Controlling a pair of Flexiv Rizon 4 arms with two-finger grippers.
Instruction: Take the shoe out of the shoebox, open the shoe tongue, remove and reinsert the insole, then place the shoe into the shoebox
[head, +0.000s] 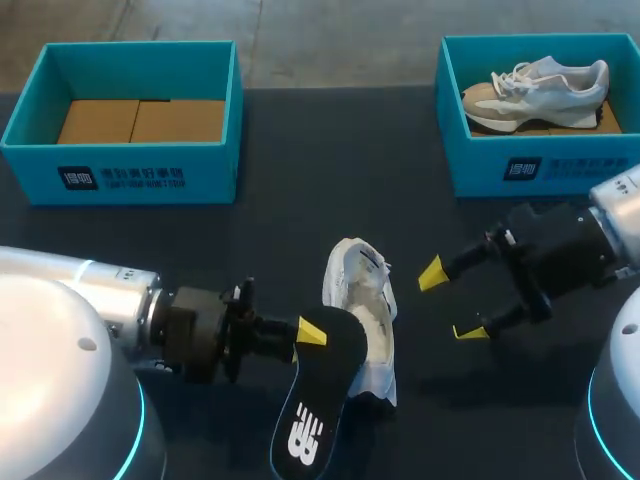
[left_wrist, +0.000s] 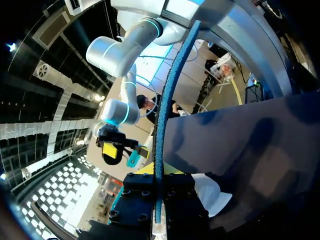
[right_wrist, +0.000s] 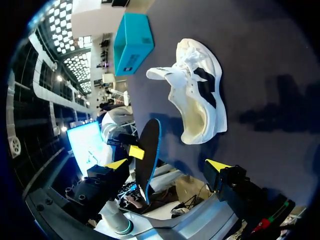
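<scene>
A white sneaker (head: 366, 318) lies on the dark table in front of me, its opening turned up and its tongue pulled back. My left gripper (head: 312, 336) is shut on the black insole (head: 312, 398), which hangs out of the shoe beside its heel. In the left wrist view the insole (left_wrist: 161, 130) shows edge-on as a blue strip between the fingers, with the sneaker (left_wrist: 212, 194) just beyond. My right gripper (head: 452, 302) stands open to the right of the shoe, holding nothing. In the right wrist view the sneaker (right_wrist: 200, 95) lies ahead of the right gripper (right_wrist: 167, 165), and the insole (right_wrist: 148, 156) stands to one side.
A teal shoebox (head: 130, 120) with a cardboard floor stands at the back left. A second teal shoebox (head: 540, 165) at the back right holds another pale sneaker (head: 540, 92). Dark table runs between the two boxes.
</scene>
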